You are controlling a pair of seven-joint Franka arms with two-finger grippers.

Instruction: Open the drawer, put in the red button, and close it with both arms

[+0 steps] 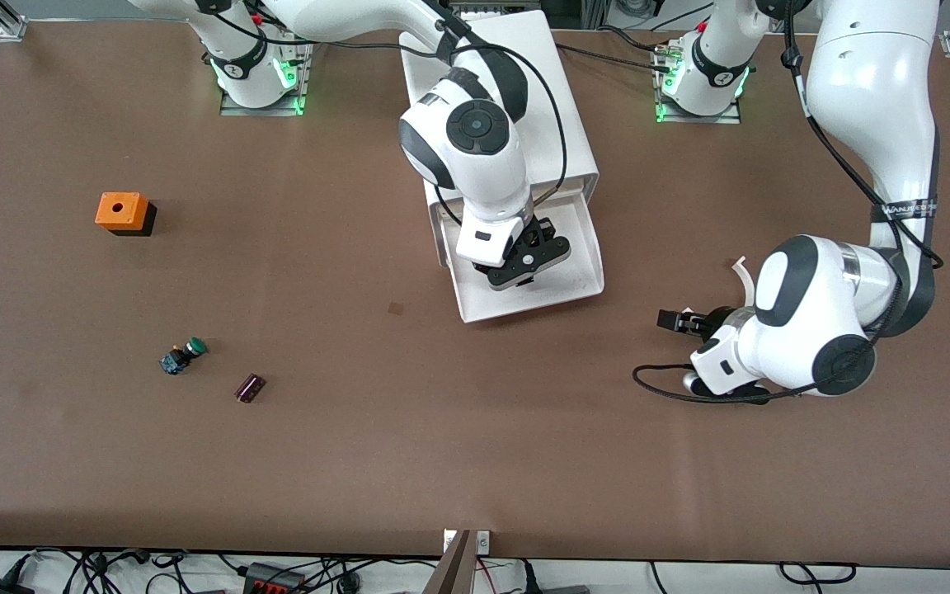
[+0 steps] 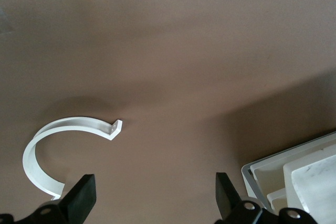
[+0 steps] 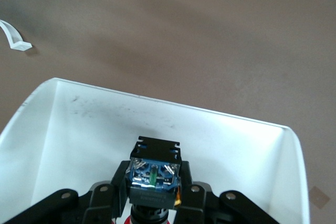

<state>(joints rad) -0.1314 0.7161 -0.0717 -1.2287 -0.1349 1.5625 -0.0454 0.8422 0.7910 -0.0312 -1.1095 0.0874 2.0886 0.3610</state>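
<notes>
Front view: drawer (image 1: 582, 272) open; right tool (image 1: 527, 262) over it. Left tool (image 1: 677, 322) waits over the table (image 1: 475, 429).

Left wrist: left tool wide, empty.

Right wrist: right tool clamps the red button (image 3: 153, 177) above the drawer. Placing step; next, release.

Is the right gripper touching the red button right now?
Touching. The right wrist view shows the right gripper shut on the red button, fingers pressed against its black and blue body, over the open drawer.
</notes>
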